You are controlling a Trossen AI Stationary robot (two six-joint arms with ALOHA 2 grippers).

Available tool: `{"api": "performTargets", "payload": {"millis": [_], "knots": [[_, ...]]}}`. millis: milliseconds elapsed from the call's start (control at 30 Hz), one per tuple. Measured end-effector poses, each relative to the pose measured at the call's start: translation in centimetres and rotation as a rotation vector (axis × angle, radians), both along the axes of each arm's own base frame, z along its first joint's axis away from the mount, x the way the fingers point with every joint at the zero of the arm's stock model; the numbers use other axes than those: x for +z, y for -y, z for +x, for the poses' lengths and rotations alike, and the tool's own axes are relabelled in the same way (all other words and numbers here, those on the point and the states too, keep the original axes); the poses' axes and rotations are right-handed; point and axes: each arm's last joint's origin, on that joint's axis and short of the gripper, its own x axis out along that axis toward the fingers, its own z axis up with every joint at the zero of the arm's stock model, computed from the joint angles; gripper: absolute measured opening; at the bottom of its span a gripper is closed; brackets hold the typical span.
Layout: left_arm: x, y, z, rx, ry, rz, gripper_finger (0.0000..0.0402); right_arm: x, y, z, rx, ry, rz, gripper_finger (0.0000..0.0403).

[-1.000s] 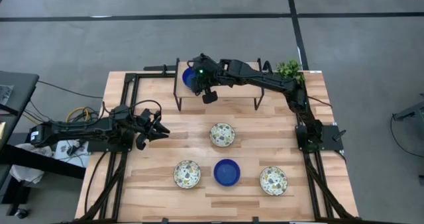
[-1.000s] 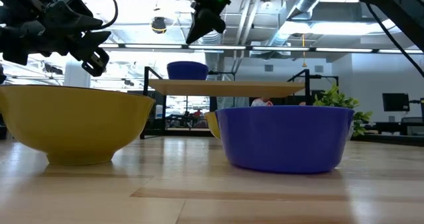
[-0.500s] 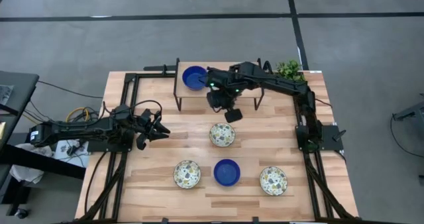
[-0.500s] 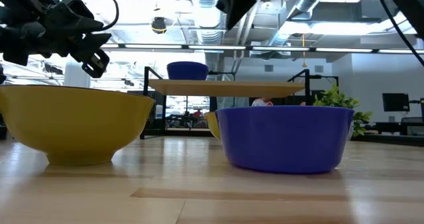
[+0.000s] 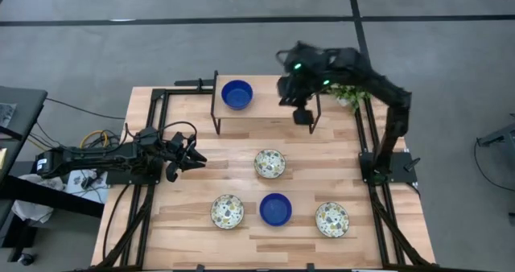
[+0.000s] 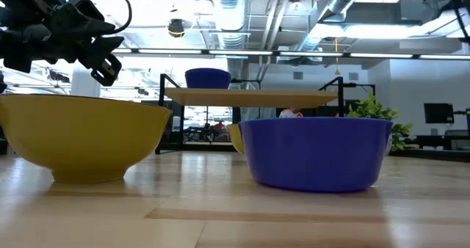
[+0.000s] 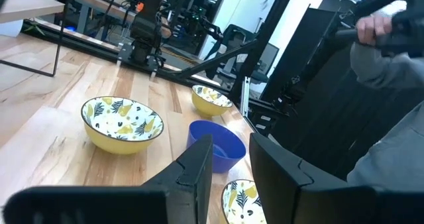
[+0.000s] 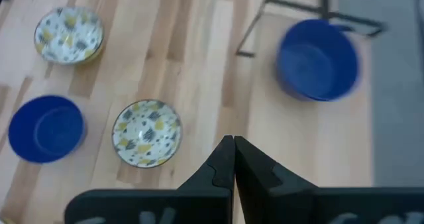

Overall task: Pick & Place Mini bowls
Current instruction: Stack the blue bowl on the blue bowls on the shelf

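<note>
I see my right pincer (image 5: 302, 116) raised over the far right part of the light wooden surface (image 5: 201, 183), with its fingers pressed together and nothing between them. The solid cobalt blue mini bowl (image 5: 236, 94) sits apart from it, on the left end of the small raised wooden shelf with thin black legs (image 5: 269, 95). This bowl is round, shallow and upright. On the surface I see three white floral mini bowls (image 5: 269, 163) (image 5: 227, 212) (image 5: 331, 219) and a second blue mini bowl (image 5: 276, 209) between the two near ones. My left pincer (image 5: 189, 155) waits at the left side, its fingers spread and empty.
</note>
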Motion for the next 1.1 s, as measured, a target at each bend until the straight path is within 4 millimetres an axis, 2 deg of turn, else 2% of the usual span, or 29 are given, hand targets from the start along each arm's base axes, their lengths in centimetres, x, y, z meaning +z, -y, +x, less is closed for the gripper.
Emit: {"api": "performTargets", "payload": {"millis": [233,367,467,633,867,1100], "knots": [[0.0,0.0,0.0,0.000,0.000,0.000,0.0099,3.2,0.8,-4.8,-0.078,0.129,0.055,0.0000],[0.0,0.0,0.0,0.000,0.001,0.000,0.0099,3.3,0.1,-6.4,-0.101,0.172,0.056,0.0000],[0.0,0.0,0.0,0.000,0.002,0.000,0.0099,1.9,-0.3,-7.4,-0.127,0.198,0.072,0.0000],[0.1,0.0,0.0,-0.002,0.011,-0.009,0.0099,-1.7,-1.3,-9.1,-0.167,0.289,0.097,0.0000],[0.4,0.0,-0.1,-0.008,0.021,-0.046,0.0099,-6.2,-3.2,-12.9,-0.225,0.412,0.159,0.0000],[0.4,-0.2,0.0,0.057,0.013,-0.109,0.0099,-9.6,-4.8,-16.9,-0.240,0.557,0.200,0.0000]]}}
